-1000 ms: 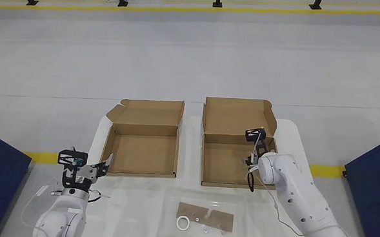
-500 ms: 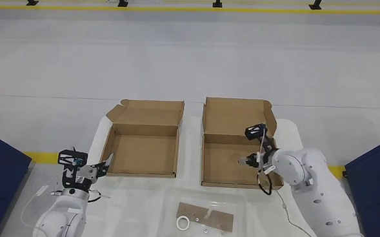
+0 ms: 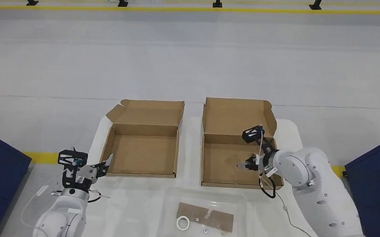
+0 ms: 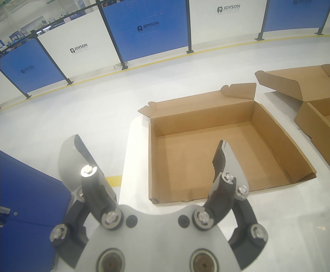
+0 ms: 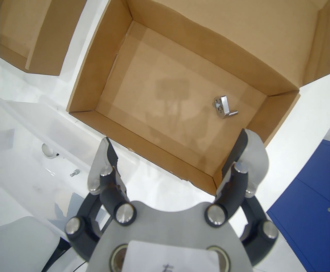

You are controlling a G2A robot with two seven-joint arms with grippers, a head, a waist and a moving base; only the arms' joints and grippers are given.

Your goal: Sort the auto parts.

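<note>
While the metal bracket point(image 5: 224, 107) lies flat on the right box point(image 5: 95, 77) floor, the right gripper point(image 5: 175, 140) hangs above it, jaws spread, empty. Left gripper point(image 4: 149, 141) also wide open, empty, with the left box point(image 4: 201, 118) just ahead of it.

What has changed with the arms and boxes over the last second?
The right arm swung its elbow outward, away from the boxes, while the right gripper stayed over the right box, fingers open. A metal bracket lies in that box; whether it was just let go can't be told. The left gripper, left box and clear tray stayed put.
</note>
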